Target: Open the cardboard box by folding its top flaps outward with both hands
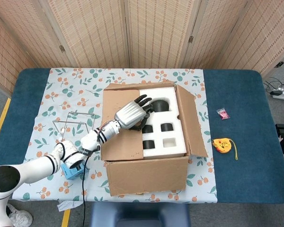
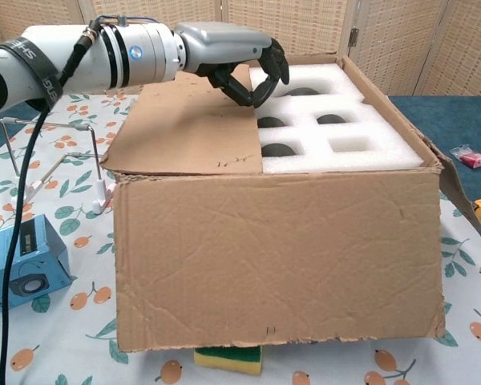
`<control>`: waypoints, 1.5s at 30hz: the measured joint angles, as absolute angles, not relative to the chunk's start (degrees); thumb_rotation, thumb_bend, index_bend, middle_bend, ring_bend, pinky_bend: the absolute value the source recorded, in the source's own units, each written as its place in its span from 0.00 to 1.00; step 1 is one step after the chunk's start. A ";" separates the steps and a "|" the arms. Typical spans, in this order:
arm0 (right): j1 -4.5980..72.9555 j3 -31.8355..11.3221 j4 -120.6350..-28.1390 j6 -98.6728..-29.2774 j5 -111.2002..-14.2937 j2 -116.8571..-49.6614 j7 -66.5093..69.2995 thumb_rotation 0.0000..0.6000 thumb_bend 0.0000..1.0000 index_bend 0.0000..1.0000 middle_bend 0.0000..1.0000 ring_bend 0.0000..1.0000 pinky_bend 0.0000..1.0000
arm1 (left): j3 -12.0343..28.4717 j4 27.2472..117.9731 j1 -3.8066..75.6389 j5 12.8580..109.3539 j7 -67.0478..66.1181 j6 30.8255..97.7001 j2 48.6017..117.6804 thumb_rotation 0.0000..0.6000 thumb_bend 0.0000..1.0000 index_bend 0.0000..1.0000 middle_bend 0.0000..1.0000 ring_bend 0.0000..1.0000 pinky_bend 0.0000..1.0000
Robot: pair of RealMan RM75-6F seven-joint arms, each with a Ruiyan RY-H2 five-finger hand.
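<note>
Cardboard box (image 1: 146, 146) in the middle of the table (image 1: 241, 142), on the patterned cloth (image 1: 61, 94). Inside the box, a foam insert (image 1: 173, 125) toward the right; over its left part, 1 left flap (image 1: 120, 123) lying flat. Above that flap's inner edge, the left hand (image 1: 131, 113). Right flap (image 1: 189, 120) folded outward. Left of the box, a wire stand (image 1: 75, 123); before it, a small speaker box (image 2: 24, 261). Under the box's front edge, a sponge (image 2: 228, 358). Right of the box, a tape measure (image 1: 223, 144), and behind it a small packet (image 1: 222, 113).
</note>
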State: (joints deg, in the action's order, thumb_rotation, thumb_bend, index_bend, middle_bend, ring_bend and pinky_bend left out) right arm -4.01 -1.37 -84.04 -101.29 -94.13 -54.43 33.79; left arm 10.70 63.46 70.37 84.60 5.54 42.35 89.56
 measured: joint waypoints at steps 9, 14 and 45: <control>-4.02 -1.42 -84.01 -101.03 -94.07 -54.34 34.11 0.11 0.37 0.06 0.00 0.00 0.00 | 10.79 63.47 71.01 84.01 4.59 42.16 90.29 0.66 0.75 0.64 0.25 0.04 0.00; -3.96 -1.35 -83.77 -100.66 -94.04 -54.27 34.55 0.11 0.37 0.06 0.00 0.00 0.00 | 11.22 62.98 71.51 83.55 4.49 42.09 90.82 0.65 0.76 0.64 0.26 0.04 0.00; -4.35 -1.09 -83.93 -101.14 -94.88 -53.90 35.04 0.11 0.37 0.06 0.00 0.00 0.00 | 11.62 67.28 69.32 79.25 -2.74 43.22 87.13 0.65 0.77 0.67 0.26 0.04 0.00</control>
